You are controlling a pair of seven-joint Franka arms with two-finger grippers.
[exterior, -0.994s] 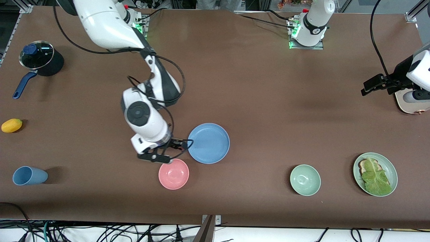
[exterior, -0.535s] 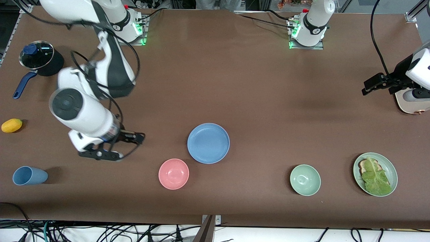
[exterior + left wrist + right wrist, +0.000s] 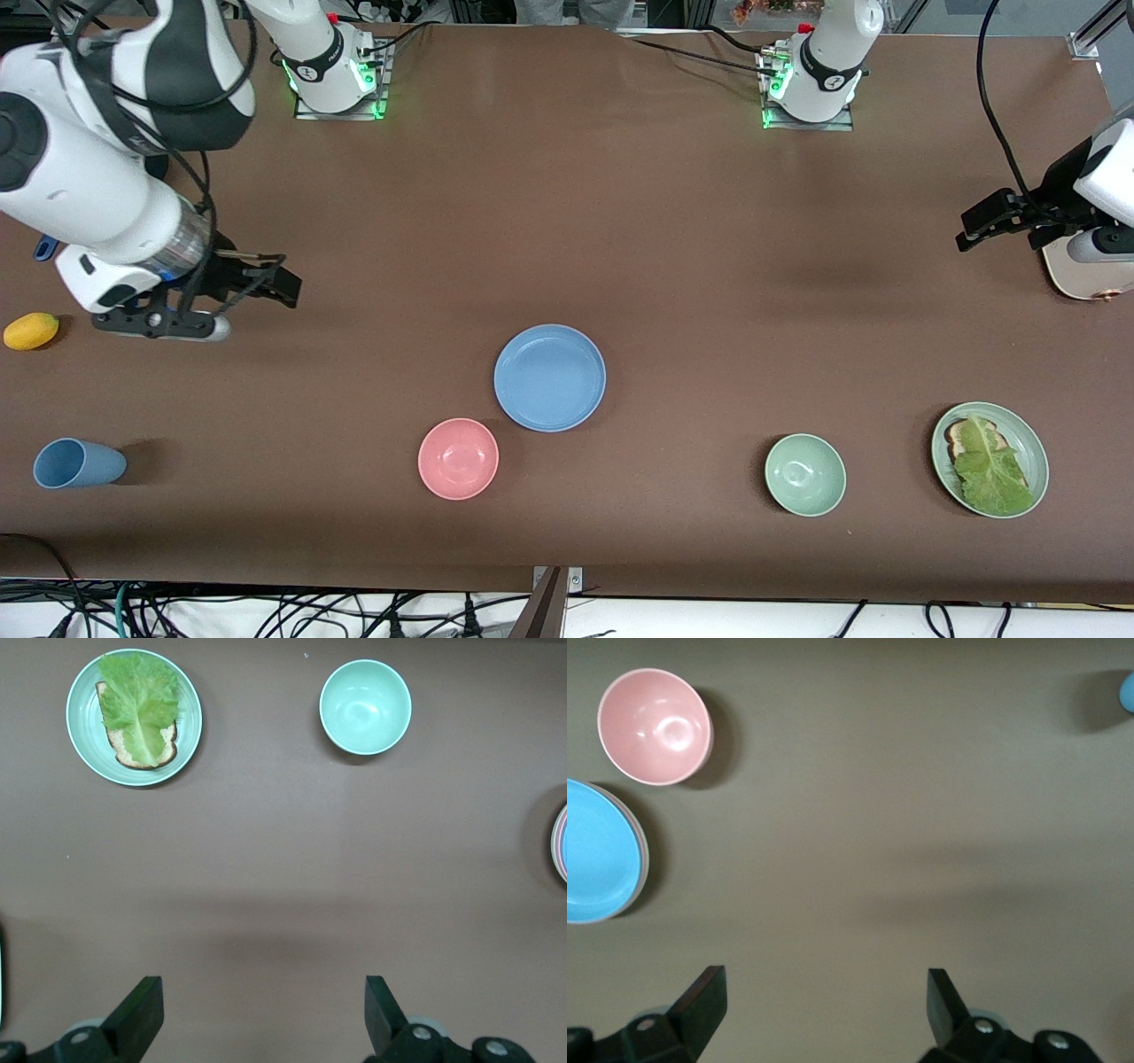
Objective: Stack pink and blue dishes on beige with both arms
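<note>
The light blue plate point(image 3: 549, 377) lies flat in the middle of the table, top of a stack. Under it, the right wrist view shows a pale rim point(image 3: 643, 859), and the left wrist view shows a pink rim point(image 3: 558, 843). The rest of the pink and beige plates is hidden beneath the blue plate point(image 3: 594, 855). My right gripper point(image 3: 270, 285) hangs open and empty over bare table toward the right arm's end, well away from the stack, its jaws wide apart point(image 3: 824, 985). My left gripper point(image 3: 974, 229) waits open and empty over the left arm's end point(image 3: 264, 994).
A small pink bowl point(image 3: 458, 458) sits beside the stack, nearer the front camera. A light blue cup point(image 3: 78, 463) and a yellow fruit point(image 3: 31, 330) lie at the right arm's end. A green bowl point(image 3: 804, 474) and a lettuce plate point(image 3: 990, 458) sit toward the left arm's end.
My right gripper has drawn back from beside the blue plate and pink bowl, moving toward the right arm's end of the table. The left arm has barely moved.
</note>
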